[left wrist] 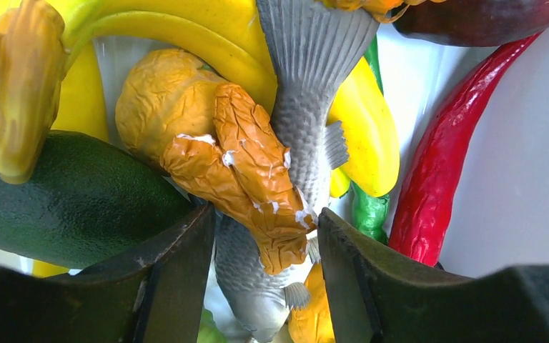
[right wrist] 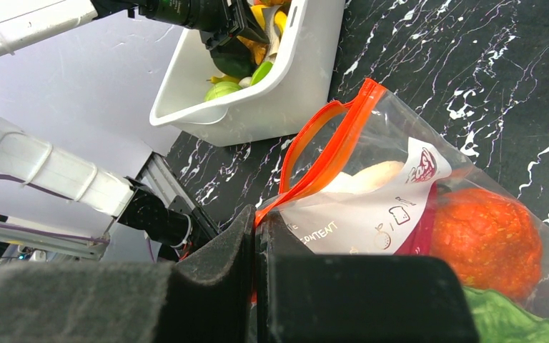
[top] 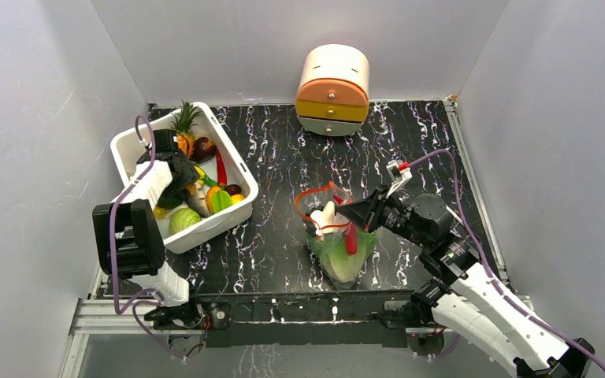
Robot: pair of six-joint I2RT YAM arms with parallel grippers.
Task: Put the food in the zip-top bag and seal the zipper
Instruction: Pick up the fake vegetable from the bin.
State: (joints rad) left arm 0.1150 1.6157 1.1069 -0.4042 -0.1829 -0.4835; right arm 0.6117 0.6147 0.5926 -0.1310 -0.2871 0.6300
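Right gripper [right wrist: 256, 229] pinches the zipper [right wrist: 339, 139], probably the stiffest part of the soft, slippery zip-top bag [right wrist: 414, 121]; left gripper [left wrist: 264, 232] stands half open over light toy food [left wrist: 243, 164].

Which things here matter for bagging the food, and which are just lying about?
Job: clear crinkly zip-top bag, its red-orange zipper strip pinched in the right tool; bagged green cabbage, orange round fruit, red chilli; toy food under the left tool.
Lying about: round cream-and-orange drawer box; white plastic tub, only a container.
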